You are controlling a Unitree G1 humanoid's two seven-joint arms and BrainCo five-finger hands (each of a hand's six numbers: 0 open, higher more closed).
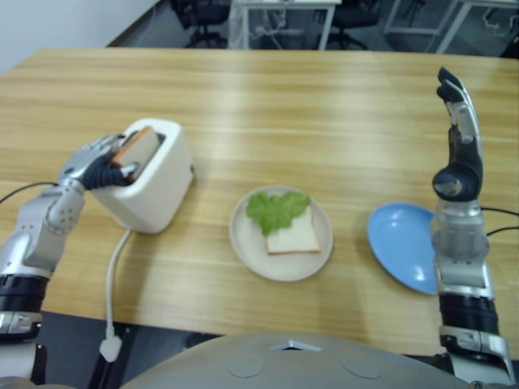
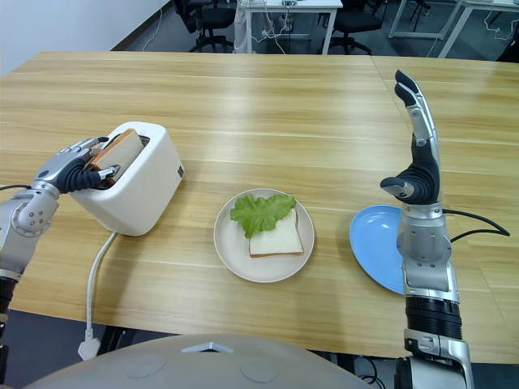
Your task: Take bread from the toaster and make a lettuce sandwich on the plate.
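1. The white toaster sits on the left side of the wooden bench, turned a bit at an angle. Its white cord runs off the near edge, and the plug dangles below.
2. One toast slice with a brown crust sticks up out of the toaster's slot. So that one's still in the toaster, not on the plate yet.
3. The left hand is right at the top of the toaster, on its left side. The fingers are still mostly open around the toast slice where it pokes out.
4. The round beige plate is near the middle of the bench's front half, to the right of the toaster and not touching it.
5. On that plate a bread slice lies flat. A green lettuce leaf lies over its far left corner and partly hangs onto the plate itself. No top slice on it.
6. The right hand is held upright over on the right. The fingers are straight and pointing up, spread wide and holding nothing, with the thumb jutting toward the middle.
7. A blue plate lies at the near right of the bench, just beside the beige one with a gap between them. The right forearm stands in front of it and hides part of it.
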